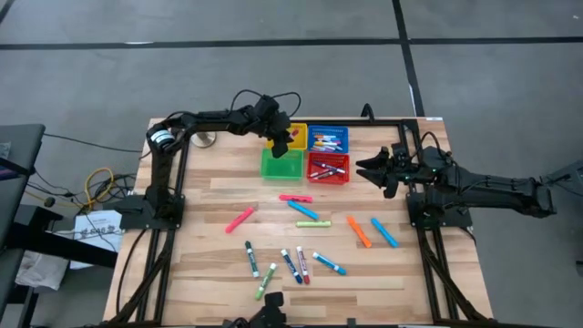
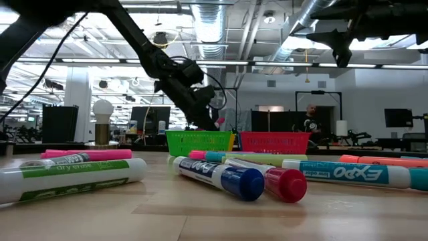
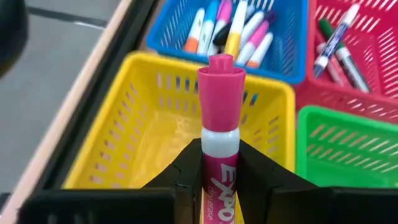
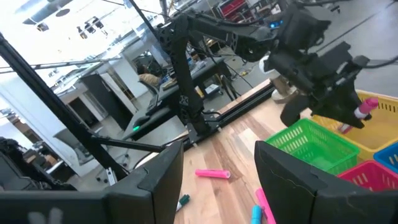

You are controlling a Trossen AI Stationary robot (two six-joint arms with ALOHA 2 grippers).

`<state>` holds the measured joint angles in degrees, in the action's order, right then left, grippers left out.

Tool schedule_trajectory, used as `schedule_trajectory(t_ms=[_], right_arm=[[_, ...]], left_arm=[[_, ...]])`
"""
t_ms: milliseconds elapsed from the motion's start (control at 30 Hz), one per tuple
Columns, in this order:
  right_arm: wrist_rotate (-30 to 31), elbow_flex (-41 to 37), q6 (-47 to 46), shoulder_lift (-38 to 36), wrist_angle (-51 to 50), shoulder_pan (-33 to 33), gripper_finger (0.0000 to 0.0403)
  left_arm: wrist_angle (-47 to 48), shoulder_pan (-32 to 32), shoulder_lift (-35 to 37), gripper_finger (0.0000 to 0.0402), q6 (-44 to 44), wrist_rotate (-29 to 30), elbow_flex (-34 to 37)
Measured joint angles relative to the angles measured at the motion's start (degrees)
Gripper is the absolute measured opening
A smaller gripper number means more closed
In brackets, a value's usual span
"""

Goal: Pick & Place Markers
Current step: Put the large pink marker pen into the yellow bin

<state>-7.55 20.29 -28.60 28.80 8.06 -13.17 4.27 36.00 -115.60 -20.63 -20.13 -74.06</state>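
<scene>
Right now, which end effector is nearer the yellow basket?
The left. The left end effector hangs over the yellow basket, shut on a pink marker. The right end effector waits open past the red basket, clearly farther off.

The pale, planked wooden table top (image 1: 383, 273) has a smooth satin sheen. The small square yellow mesh basket (image 3: 124, 137) is glossy moulded plastic. The pink-capped white plastic marker (image 3: 219, 118) looks smooth, held between matt black gripper fingers (image 3: 186, 180).

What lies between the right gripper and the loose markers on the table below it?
Nothing: in the high view, bare wood separates the right gripper from the nearest loose markers.
</scene>
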Motion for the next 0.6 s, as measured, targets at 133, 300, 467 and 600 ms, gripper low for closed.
schedule_trajectory(t_ms=[133,300,467,600], right_arm=[[-0.01,0.02,0.02,0.0,-0.29,0.0,0.0189],[-0.03,0.04,0.04,0.0,-0.35,0.0,0.0186],[-0.03,0.04,0.04,0.0,-0.34,0.0,0.0185],[-0.05,0.04,0.04,0.0,-0.32,0.0,0.0184]], left_arm=[[-0.05,-0.02,-0.65,0.0065,0.22,-0.01,0.0],[-0.31,0.17,-0.65,0.0066,0.25,-0.04,0.0],[-0.31,0.16,-0.65,0.0068,-0.31,0.0,0.0],[-0.33,0.09,-0.65,0.008,-0.43,0.02,0.0]])
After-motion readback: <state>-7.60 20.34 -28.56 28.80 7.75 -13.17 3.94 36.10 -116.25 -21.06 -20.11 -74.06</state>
